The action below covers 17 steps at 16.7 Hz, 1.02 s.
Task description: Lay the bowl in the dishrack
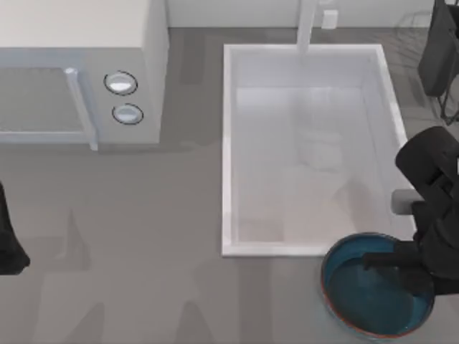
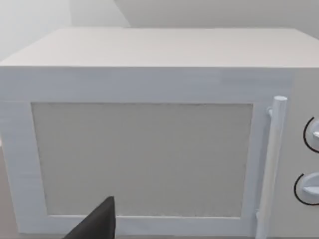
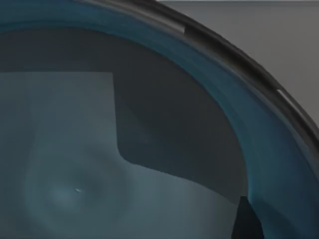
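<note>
looking down from the top view, the round, shallow, glossy teal-blue bowl with its thin reddish-brown rim (image 1: 366,301) sits on the grey table (image 1: 158,244) just below the lower right corner of the large white rectangular sink basin (image 1: 228,158), its lower edge just inside the frame. the right arm's black gripper (image 1: 391,261) hangs over the bowl's right half and hides that part of the rim; whether its fingers are parted or closed on the rim i cannot tell. thin dark wires of the dishrack (image 1: 412,29) show faintly at the top right, mostly hidden behind a dark shape. the left arm (image 1: 11,244) sits parked at the left edge, largely cut off. the left wrist view faces the white box-shaped microwave (image 2: 144,159), with one dark fingertip (image 2: 99,224) at the bottom. the right wrist view is pressed close to the bowl's blue inside (image 3: 149,149), a dark finger tip (image 3: 246,221) at its lower edge.
</note>
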{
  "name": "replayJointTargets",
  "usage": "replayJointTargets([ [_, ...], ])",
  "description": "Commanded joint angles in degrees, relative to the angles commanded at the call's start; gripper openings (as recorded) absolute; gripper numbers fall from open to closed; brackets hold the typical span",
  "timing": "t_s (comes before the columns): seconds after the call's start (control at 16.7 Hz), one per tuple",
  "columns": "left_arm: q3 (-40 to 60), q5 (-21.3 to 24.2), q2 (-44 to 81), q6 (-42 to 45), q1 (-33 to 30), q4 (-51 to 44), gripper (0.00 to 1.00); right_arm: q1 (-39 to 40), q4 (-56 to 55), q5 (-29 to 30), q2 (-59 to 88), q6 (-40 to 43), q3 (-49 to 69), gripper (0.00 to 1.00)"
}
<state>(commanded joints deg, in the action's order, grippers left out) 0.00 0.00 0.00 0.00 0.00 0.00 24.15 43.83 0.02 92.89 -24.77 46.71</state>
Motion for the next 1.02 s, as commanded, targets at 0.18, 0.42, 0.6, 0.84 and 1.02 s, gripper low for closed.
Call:
replayJointTargets([
  [0.18,0.0,0.0,0.0,0.0,0.0,0.0,1.00,0.0,0.1,0.0,-0.1,0.0,0.1,0.00],
  [0.42,0.0,0.0,0.0,0.0,0.0,0.0,1.00,0.3,4.0,0.1,-0.2,0.2,4.0,0.00],
  [0.6,0.0,0.0,0.0,0.0,0.0,0.0,1.00,0.4,13.1,0.1,-0.7,0.2,11.9,0.00],
  [0.84,0.0,0.0,0.0,0.0,0.0,0.0,1.00,0.1,29.3,0.1,-2.5,0.3,24.4,0.00],
  [1.02,0.0,0.0,0.0,0.0,0.0,0.0,1.00,-0.2,39.8,0.0,-4.4,0.4,33.3,0.00],
])
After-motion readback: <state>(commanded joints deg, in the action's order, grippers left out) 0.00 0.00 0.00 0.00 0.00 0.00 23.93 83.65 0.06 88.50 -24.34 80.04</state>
